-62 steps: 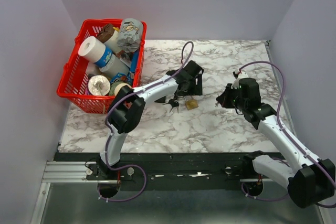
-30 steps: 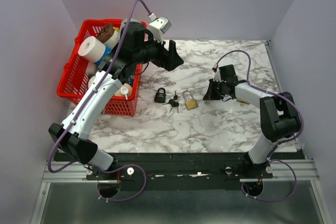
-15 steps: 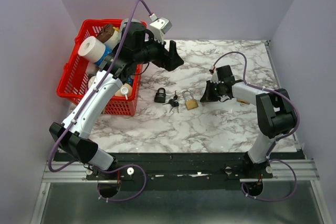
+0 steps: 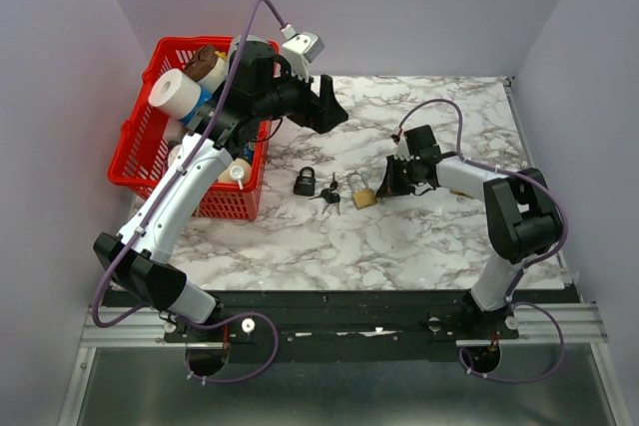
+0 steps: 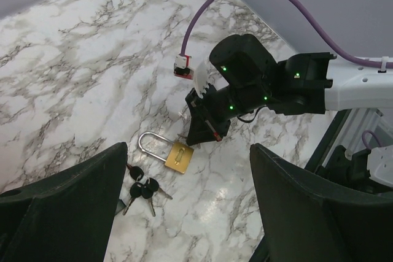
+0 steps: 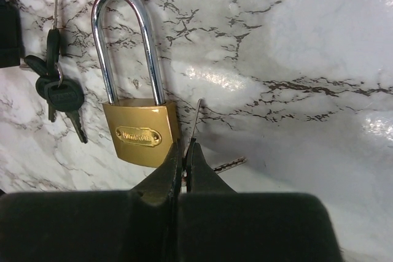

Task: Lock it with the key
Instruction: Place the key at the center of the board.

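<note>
Right gripper is closed, tips low at centre of the right wrist view. A thin silver key sticks up from between them edge-on, so I judge it pinched, not just touched. The tips sit just beside the lower right corner of the brass padlock, which lies flat with its shackle pointing to the top of the frame. That is likely the approach to the keyhole end. I can't tell whether the blade is in the lock yet, nor whether the shackle is latched.

A second key lies flat just right of the tips. Black-headed keys are at left, near the padlock but apart from it. A black padlock sits further left in the top view.

Left gripper is wide open and holds nothing. It is raised at upper centre of the top view by the red basket, probably parked clear of the work. The marble table carries it all.
</note>
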Controlling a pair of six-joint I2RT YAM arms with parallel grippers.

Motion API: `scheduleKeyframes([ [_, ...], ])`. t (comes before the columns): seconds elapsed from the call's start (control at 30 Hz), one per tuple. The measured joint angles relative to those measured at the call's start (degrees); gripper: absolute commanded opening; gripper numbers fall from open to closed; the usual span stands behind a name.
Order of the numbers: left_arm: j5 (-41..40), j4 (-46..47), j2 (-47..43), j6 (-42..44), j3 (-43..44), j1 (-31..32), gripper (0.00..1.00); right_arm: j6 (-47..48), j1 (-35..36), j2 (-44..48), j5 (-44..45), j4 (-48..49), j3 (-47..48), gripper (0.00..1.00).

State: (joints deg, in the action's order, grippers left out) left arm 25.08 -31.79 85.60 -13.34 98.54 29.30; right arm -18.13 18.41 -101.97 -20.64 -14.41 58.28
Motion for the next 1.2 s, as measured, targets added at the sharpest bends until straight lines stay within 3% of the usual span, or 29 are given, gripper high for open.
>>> scheduleKeyframes([
  [0.97,0.1,0.8,0.0,-1.7,-1.3,-1.2,0.89,0.2,1.9,2.0,1.2,-4.7,-0.4,0.01],
  [1.2,0.1,0.9,0.0,-2.0,-1.3,-1.5,0.88,0.2,-0.5,2.9,3.3,-5.8,-0.8,0.01],
])
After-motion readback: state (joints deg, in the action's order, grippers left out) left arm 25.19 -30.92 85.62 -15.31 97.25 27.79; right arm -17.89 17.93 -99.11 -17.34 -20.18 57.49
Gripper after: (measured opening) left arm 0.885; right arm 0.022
